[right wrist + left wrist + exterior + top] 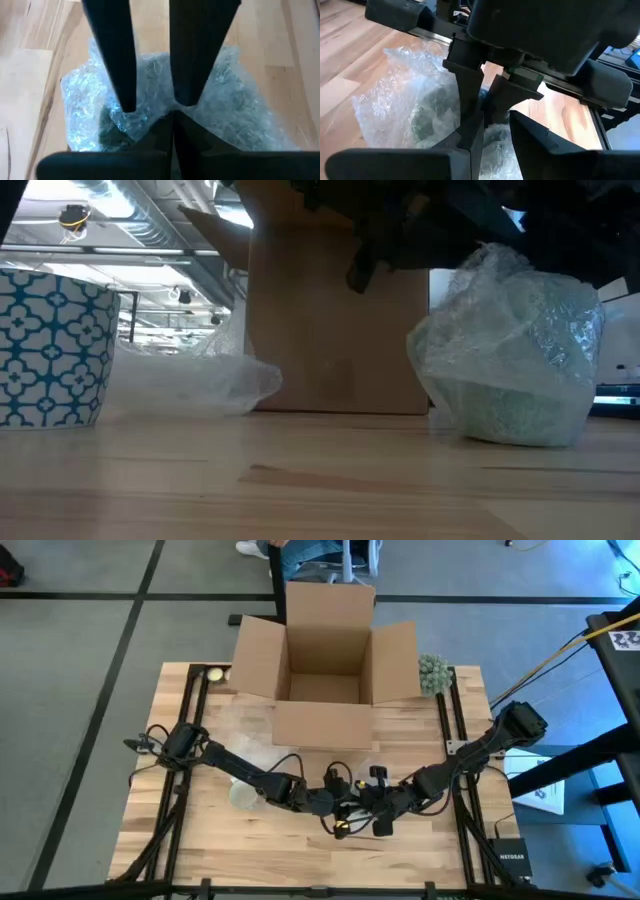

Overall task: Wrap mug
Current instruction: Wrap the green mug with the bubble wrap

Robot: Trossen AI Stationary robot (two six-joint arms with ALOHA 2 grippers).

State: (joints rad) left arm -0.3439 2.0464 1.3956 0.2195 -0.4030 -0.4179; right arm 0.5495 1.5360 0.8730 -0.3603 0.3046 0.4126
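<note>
Looking down from above, my left gripper (pixel 322 802) and right gripper (pixel 375 805) meet at the front of the table (pixel 300 855), before the cardboard box (pixel 322 660); "NETGEAR" shows on a black unit (pixel 511 856). Level with the tabletop, the mug (pixel 512 360) stands bundled in bubble wrap (pixel 480 290), a blue patterned cup (pixel 50 345) well apart. My left wrist shows fingers parted, not pinching wrap. My right wrist shows fingers closed at the bundle, pinching wrap. I judge I should keep the wrap taut and fold loose ends under.
</note>
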